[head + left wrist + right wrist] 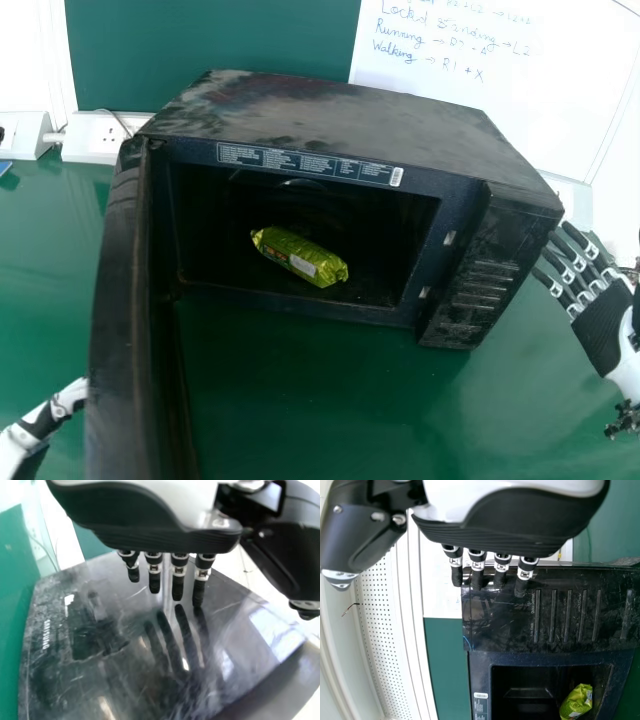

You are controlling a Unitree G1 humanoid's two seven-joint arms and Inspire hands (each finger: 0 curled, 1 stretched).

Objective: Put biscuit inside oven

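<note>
In the head view, the green biscuit packet lies on its side on the floor of the microwave oven, inside the cavity and slanting across it, with the door swung open on the left. The right hand is outside the oven, beside the control panel, its fingers extended towards that side and well apart from the packet. The left hand is at the lower left, partly hidden by the door, which stands between it and the packet. In the left wrist view, the left hand has its fingers straight and slightly spread, holding nothing, their tips close to the door's glossy outer face, which mirrors them; contact cannot be told. In the right wrist view, the right hand has straight, empty fingers whose tips overlap the end of the control panel, touching or just off it, I cannot tell which; the packet sits inside the cavity beyond the panel, clear of them.
</note>
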